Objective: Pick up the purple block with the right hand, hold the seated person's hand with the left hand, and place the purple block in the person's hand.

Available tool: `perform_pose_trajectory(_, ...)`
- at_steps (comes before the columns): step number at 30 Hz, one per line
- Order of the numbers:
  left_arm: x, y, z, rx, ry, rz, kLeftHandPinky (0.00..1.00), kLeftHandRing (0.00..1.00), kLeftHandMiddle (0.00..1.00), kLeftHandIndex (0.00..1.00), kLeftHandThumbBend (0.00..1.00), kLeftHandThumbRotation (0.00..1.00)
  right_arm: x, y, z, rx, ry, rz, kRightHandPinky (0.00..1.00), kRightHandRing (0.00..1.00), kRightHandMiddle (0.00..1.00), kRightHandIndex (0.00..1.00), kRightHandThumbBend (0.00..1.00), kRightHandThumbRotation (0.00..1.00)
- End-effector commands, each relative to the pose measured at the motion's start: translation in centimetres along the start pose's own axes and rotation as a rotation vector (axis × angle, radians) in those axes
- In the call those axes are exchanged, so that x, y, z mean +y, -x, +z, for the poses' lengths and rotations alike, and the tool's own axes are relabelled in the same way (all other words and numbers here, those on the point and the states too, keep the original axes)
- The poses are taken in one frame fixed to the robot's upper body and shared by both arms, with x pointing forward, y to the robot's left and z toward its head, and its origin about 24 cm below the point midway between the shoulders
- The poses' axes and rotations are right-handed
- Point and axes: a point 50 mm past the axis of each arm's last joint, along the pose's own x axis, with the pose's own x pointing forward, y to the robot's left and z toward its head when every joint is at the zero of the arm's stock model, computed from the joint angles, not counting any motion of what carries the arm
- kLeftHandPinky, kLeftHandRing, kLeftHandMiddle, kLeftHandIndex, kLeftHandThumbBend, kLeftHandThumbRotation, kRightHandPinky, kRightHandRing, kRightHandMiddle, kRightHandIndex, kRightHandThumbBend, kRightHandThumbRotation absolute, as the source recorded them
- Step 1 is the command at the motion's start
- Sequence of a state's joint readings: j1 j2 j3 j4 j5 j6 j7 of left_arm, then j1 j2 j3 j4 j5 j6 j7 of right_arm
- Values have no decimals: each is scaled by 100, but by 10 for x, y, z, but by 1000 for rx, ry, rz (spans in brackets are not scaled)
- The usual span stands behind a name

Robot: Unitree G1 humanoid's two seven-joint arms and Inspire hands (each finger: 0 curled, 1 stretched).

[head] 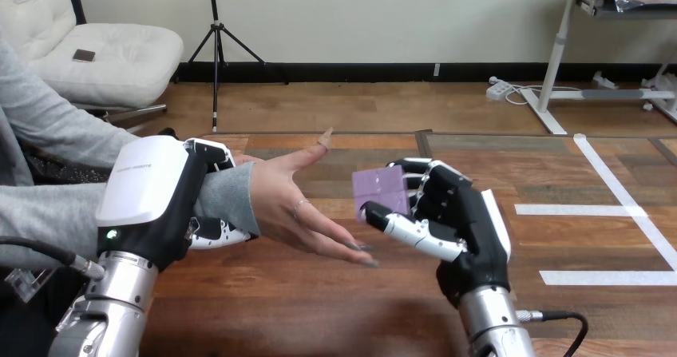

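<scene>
My right hand (459, 217) is shut on the purple block (382, 192), pinching it between thumb and fingers above the table's middle. The block hangs just right of the person's hand (291, 201), which reaches in from the left with its palm open toward the block and its fingers stretched out; a small gap separates them. My left hand (156, 189) is curled round the person's wrist at the grey sleeve (227, 197), its fingers wrapping over the top and underneath.
The wooden table (319, 301) spreads bare in front of both hands. The person's forearm (48, 213) lies along the left edge. A black cable (559, 317) trails from my right forearm at the bottom right.
</scene>
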State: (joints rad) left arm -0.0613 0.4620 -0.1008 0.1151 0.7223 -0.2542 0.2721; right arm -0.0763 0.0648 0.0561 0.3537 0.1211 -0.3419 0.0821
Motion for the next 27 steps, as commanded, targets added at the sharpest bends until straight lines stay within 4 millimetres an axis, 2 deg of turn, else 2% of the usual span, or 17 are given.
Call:
perform_pose_trajectory(1,34,-32,35,-158,44,219,15,22,28,29,76,0,30,-11,23,-104,-81,57,30,34,41,43,83,0)
perform_pose_trajectory(11,32,-33,36,-158,51,227,15,22,28,29,76,0,38,-6,25,-106,-88,89,30,34,40,43,84,0)
perform_pose_trajectory(27,31,-34,37,-156,57,224,15,22,28,29,77,0,43,0,29,-112,-91,143,30,34,40,43,82,0)
